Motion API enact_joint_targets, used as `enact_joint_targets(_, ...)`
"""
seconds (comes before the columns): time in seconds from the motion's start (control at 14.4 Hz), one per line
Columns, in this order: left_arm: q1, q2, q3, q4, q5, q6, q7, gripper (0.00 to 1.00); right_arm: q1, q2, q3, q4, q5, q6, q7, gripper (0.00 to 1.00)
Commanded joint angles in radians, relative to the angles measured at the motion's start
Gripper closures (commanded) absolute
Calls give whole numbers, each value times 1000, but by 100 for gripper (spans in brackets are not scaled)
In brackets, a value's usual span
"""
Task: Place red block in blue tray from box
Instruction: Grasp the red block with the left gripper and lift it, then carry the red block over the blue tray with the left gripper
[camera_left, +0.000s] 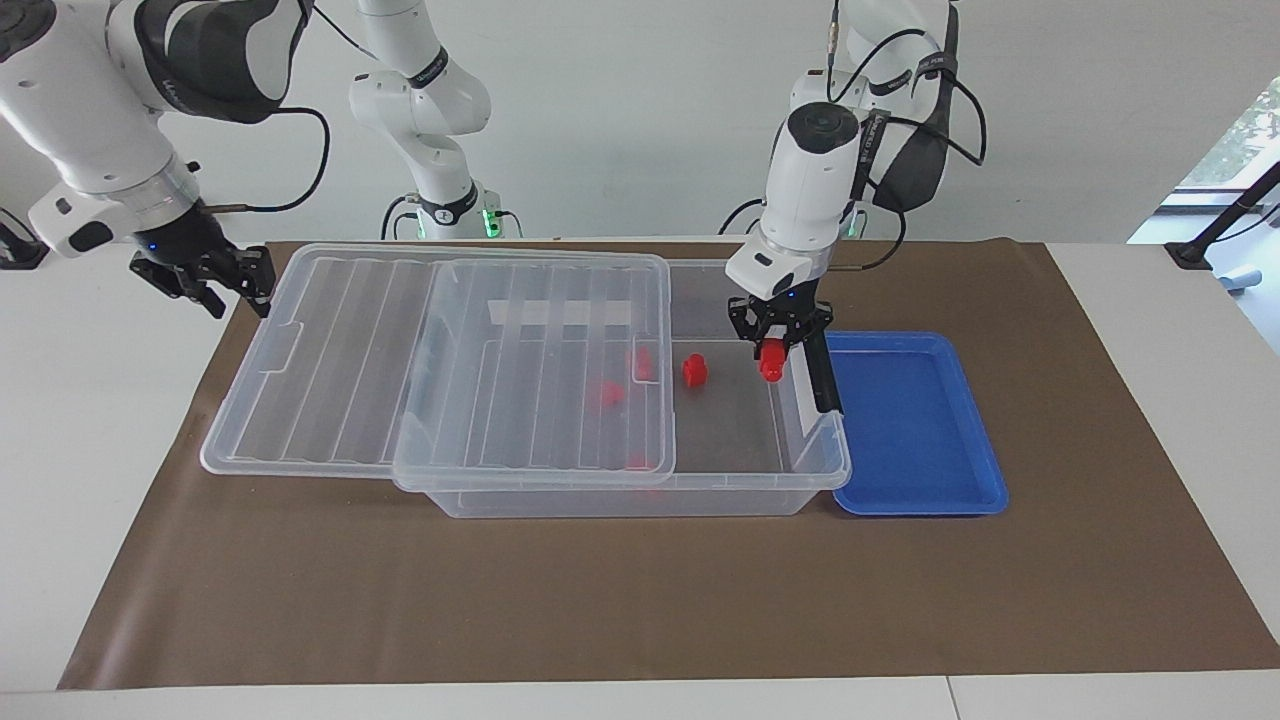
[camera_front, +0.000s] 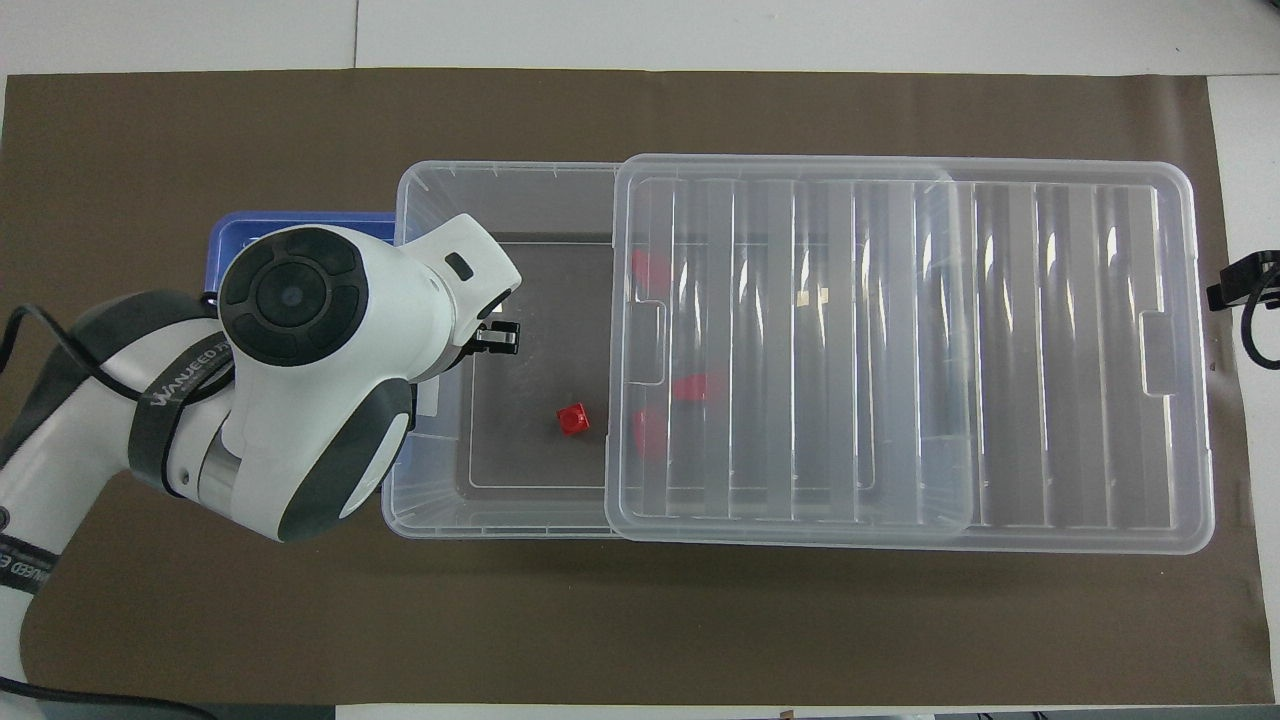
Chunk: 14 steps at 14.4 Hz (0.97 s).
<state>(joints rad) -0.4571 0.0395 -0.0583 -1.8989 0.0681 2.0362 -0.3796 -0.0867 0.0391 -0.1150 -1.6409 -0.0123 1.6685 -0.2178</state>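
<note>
**Facing view: red block lifted clear of the box, on its way to the blue tray**

Facing view: the left gripper (camera_left: 779, 338) hangs over the open end of the box (camera_left: 800, 470), at the edge next to the blue tray (camera_left: 985, 480), its fingertips pinched on the upper part of a red block (camera_left: 770, 362) that dangles below them, off the box floor. The block looks small, rigid and light, moulded plastic with smooth faces, so it is unlikely to deform or break, but it could pivot or slip in a pinch this narrow. The hold sits near the top of the piece; a grip across its two flat sides, close to the middle, would probably be the steadier one.

Another red piece (camera_left: 693, 371) stands on the box floor, in the uncovered part, and more red pieces show faintly through the clear lid (camera_left: 330, 350), which is slid partway off toward the right arm's end. The right gripper (camera_left: 235, 278) is closing at the lid's outer edge; its fingers do not grip the lid. The tray holds nothing.
</note>
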Motion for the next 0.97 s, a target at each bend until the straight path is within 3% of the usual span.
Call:
enact_joint_targets(0.0,61,-75,0,-49,18,-21,-5,100,-62,-53,8,-106,-8,98,-118,100)
enact_joint_targets(0.28,199,-92,0,-98,18,5,120,100,-90,-39,6,-123,-8,138,-134,100)
enact_joint_targets(0.49,309,-84,2,-159,13,119,172,100,-125,-28,8,-174,-8,207,-147,100)
enact_joint_targets(0.9,380,-18,0,-273,12,301,317,100,-120,-31,8,-332,-6,376,-137,100)
